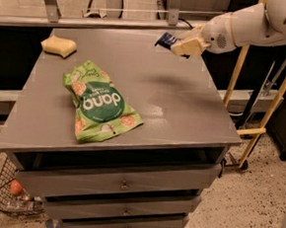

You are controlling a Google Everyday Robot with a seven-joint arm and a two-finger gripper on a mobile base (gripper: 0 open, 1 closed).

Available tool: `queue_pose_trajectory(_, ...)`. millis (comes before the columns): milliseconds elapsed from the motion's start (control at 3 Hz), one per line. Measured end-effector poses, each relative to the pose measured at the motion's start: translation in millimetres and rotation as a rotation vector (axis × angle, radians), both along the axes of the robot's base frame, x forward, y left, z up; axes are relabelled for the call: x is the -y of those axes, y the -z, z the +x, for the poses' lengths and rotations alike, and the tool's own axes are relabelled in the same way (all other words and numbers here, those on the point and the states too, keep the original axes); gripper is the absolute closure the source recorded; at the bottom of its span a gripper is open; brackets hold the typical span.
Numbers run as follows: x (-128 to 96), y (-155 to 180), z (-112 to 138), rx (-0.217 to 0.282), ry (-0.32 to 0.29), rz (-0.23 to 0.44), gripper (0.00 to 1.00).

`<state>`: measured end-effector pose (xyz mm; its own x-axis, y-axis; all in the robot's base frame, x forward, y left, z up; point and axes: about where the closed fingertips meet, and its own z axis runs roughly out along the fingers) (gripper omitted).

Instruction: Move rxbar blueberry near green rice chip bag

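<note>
The green rice chip bag [99, 102] lies flat on the left middle of the grey cabinet top [183, 104], its "dang" lettering facing me. My gripper [182, 45] is over the far right part of the top, shut on the rxbar blueberry [166, 40]. The dark navy bar sticks out to the left of the fingers and is lifted clear of the surface, with its shadow on the top below. The bar is well to the right of and beyond the bag.
A yellow sponge [59, 46] lies at the far left corner of the top. The cabinet has drawers [122, 183] below. Wooden poles [272, 106] stand to the right, and a wire basket [8, 194] sits on the floor at the left.
</note>
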<state>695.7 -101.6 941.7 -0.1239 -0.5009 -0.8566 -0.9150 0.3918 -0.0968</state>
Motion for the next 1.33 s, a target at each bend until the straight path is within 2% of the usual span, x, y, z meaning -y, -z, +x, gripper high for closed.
queue_pose_trajectory(333, -19, -11, -40, -0.007, -0.106, 0.007, 1.00)
queue_pose_trajectory(667, -41, -8, -85, -0.032, -0.175, 0.044, 1.00)
queue_pose_trajectory(1000, -69, 20, -124, -0.097, -0.234, 0.076, 1.00)
queue_pose_trajectory(1333, -87, 46, -141, -0.158, -0.257, 0.098, 1.00)
